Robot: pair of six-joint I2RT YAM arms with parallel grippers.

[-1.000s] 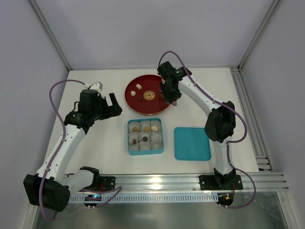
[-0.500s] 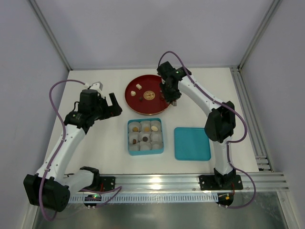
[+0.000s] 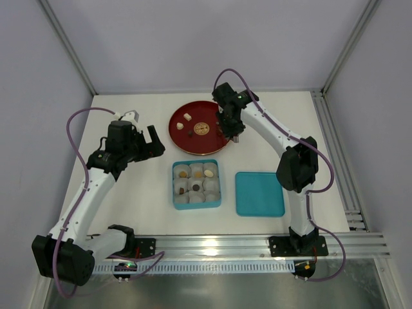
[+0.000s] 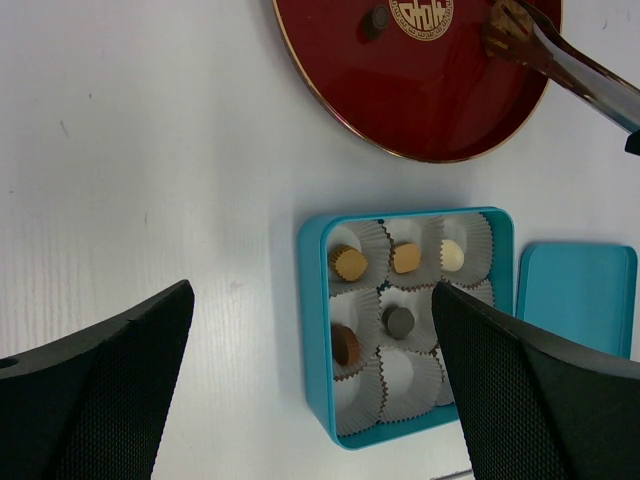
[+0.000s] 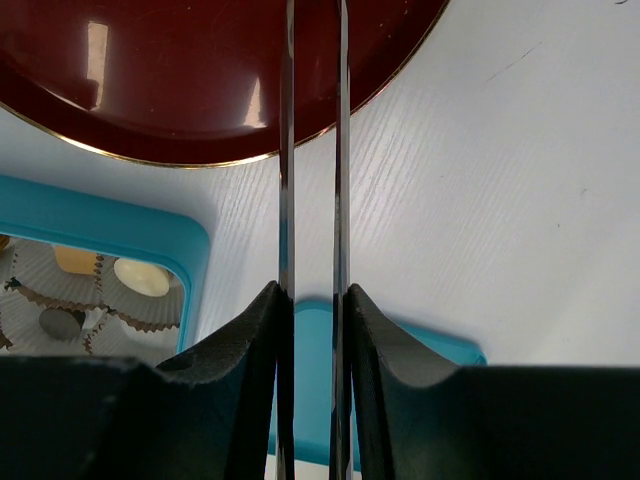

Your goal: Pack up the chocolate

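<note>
Chocolate pieces lie on a red plate: two cream ones and two dark ones. A teal box of paper cups holds several more: tan, cream, dark and brown. My right gripper is shut on metal tongs. The tong tips are over the plate's right side; I cannot tell whether they hold anything. My left gripper is open and empty, left of the plate and above the table, with the box between its fingers in the left wrist view.
A teal lid lies flat to the right of the box. The plate has a gold emblem at its centre. Grey walls enclose the white table, and a metal rail runs along its right and front edges.
</note>
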